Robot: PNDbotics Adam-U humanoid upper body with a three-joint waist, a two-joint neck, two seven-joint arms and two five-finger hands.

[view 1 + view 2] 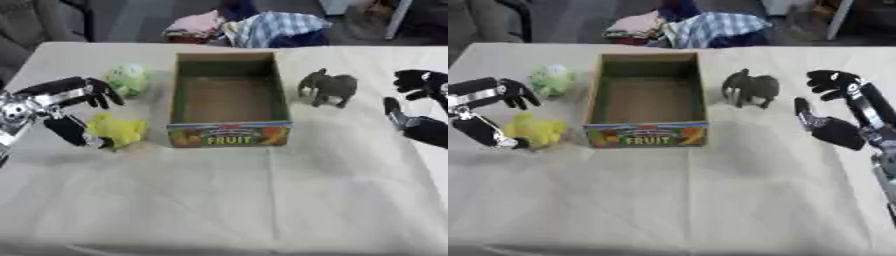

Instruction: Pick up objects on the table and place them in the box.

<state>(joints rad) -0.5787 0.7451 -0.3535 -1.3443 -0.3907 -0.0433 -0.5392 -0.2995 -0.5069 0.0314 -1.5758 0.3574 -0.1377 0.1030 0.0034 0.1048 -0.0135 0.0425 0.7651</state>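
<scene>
Box (229, 95) sitting empty; nothing placed. My left hand (54, 107) spreading fingers around yellow toy (121, 131), not gripping. My right hand (843, 112) hovering open right of elephant (750, 88). Green toy (129, 79) waiting far left.

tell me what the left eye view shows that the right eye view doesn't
Only the left eye view shows more of the left arm's silver joints behind the left robot hand. Only the right eye view shows the whole right robot hand with its forearm. Both share the empty fruit box, the grey elephant to its right, the green toy and the yellow toy beside the left hand.
</scene>
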